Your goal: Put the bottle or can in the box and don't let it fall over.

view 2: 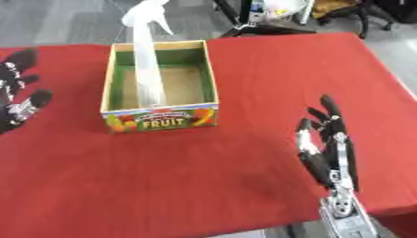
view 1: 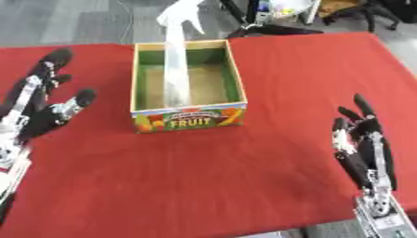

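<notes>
A tall, slim, translucent white plastic spray bottle (view 1: 176, 65) stands upright inside an open rectangular cardboard box (view 1: 234, 76) with green inner walls and a fruit picture and the word FRUIT printed on its near side. The bottle's base rests on the box floor, toward the box's left half, and its trigger head rises well above the rim at the far side of the box. The box sits on a counter covered in red cloth (view 1: 204, 176).

The left hand (view 1: 41, 104) lies to the left of the box, well apart from it, fingers straight and spread, holding nothing. The right hand (view 2: 330, 148) is to the right of the box and nearer the camera, well apart from it, fingers extended upward and relaxed, likewise empty.
</notes>
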